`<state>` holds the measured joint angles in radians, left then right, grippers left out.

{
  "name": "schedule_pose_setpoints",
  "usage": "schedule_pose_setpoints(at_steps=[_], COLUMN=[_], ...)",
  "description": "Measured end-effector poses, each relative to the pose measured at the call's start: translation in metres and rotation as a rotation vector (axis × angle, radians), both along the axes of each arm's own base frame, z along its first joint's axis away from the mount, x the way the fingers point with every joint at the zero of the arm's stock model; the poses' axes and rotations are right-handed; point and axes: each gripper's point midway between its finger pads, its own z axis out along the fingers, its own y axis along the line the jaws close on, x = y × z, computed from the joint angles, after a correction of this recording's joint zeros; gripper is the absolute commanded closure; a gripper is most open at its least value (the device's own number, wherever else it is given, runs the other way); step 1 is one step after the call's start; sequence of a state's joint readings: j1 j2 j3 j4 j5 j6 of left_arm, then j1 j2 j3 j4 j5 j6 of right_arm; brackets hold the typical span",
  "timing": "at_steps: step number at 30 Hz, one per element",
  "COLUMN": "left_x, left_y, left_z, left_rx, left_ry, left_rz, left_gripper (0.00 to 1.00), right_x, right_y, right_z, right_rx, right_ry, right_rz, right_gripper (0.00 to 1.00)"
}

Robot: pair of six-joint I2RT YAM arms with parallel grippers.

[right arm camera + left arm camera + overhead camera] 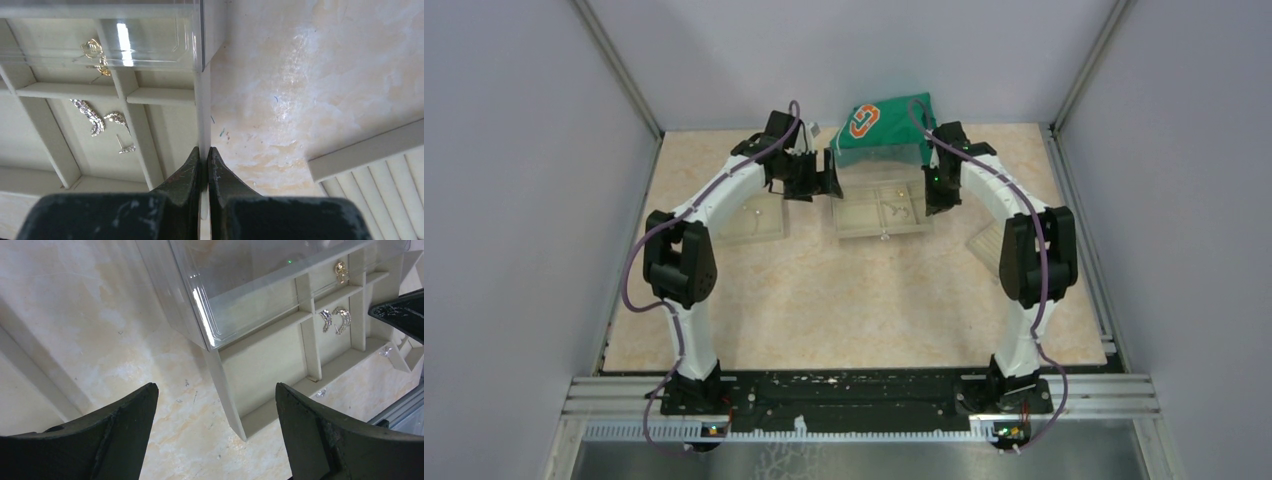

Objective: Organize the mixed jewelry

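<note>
Green cloth point(886, 132) bears an orange logo point(864, 121); right gripper point(204, 152) pinches the box wall point(202, 100), left gripper point(216, 390) gapes wide.

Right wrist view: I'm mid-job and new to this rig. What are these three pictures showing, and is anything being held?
The machine is two robot arms bolted at the near edge of the table. The wide picture looks down from above and behind them. The other two come from a camera on each wrist, with that arm's own fingers at the bottom. On the table sit a divided box with a clear lid, a green cloth at its far side, and a tray on each side. Silvery earrings and a gold piece lie in its compartments. The right end effector is shut on the box's thin side wall. The left end effector hangs open by the box's corner, holding nothing.
</note>
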<state>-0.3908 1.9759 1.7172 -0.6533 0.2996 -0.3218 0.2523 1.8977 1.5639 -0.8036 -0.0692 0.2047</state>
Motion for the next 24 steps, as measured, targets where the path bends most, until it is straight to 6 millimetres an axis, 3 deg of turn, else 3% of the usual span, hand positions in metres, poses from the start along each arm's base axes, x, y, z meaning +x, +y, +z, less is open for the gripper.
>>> schedule_pose_setpoints(at_steps=[17,24], left_x=[0.001,0.004], left_y=[-0.005,-0.007], left_z=[0.003,0.002], left_rx=[-0.029,-0.037], left_ry=[0.001,-0.001], left_rz=[0.0,0.003], left_gripper=[0.07,0.07], right_x=[0.005,0.011], right_y=[0.001,0.003], right_z=[0.012,0.009], right_rx=[-0.004,-0.005], right_ry=[0.007,0.027], right_rz=[-0.008,-0.015], right_gripper=[1.0,1.0])
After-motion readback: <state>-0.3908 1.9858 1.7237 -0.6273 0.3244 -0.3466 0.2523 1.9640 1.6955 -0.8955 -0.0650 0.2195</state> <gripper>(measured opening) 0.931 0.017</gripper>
